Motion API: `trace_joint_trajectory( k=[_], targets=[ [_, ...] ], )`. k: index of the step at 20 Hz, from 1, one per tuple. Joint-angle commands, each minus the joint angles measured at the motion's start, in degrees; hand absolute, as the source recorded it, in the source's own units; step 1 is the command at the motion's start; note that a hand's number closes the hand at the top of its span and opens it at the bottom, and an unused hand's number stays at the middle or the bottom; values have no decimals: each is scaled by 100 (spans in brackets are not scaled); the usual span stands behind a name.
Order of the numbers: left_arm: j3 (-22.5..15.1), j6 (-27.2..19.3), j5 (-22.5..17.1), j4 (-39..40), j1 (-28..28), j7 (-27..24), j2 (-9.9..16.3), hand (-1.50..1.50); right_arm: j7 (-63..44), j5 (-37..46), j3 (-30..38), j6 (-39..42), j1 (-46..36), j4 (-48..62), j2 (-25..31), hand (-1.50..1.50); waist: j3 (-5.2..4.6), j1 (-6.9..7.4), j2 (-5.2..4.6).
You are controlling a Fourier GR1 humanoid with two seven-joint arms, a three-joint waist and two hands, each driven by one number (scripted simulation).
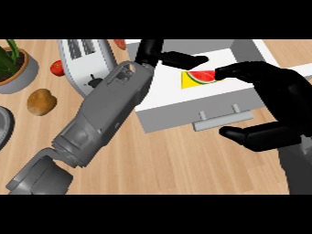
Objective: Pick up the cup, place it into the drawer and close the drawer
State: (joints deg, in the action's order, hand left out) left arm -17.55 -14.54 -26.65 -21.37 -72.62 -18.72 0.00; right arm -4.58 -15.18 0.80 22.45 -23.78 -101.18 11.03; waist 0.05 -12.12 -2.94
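Cup [200, 77] between both hands, inside drawer [185, 114]

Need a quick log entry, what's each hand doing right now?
Left hand: over the open white drawer, fingers open, holding nothing.
Right hand: open, holding nothing, over the drawer's front.

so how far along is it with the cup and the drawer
The cup with the watermelon print already appears to sit inside the open drawer. In hand: the left hand is over the drawer beside the cup, and the right hand is curled open near the drawer's handle. Left: closing the drawer.
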Motion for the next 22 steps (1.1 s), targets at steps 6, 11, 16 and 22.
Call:
trace_joint_trajectory(
  k=[6, 11, 16, 22],
  targets=[
    [252, -238, -808, -249, -87, -724, 0, -150, -747, -97, -897, 1437, 103, -31, 858, 150, -11, 351, 133],
    [270, -235, -951, -105, 66, -945, 0, -150, -801, 933, -1074, 1434, 515, -57, 1229, -150, -4, 774, 201],
    [259, -356, -1084, -149, 191, -1197, 0, -150, -82, 2779, -1579, 833, 776, 225, 1151, -150, 3, 973, 213],
    [455, 155, -1081, -372, 814, -1507, 4, -150, 520, 3859, -1999, 190, 553, 1842, 895, -150, -2, 1307, 255]
  ],
)
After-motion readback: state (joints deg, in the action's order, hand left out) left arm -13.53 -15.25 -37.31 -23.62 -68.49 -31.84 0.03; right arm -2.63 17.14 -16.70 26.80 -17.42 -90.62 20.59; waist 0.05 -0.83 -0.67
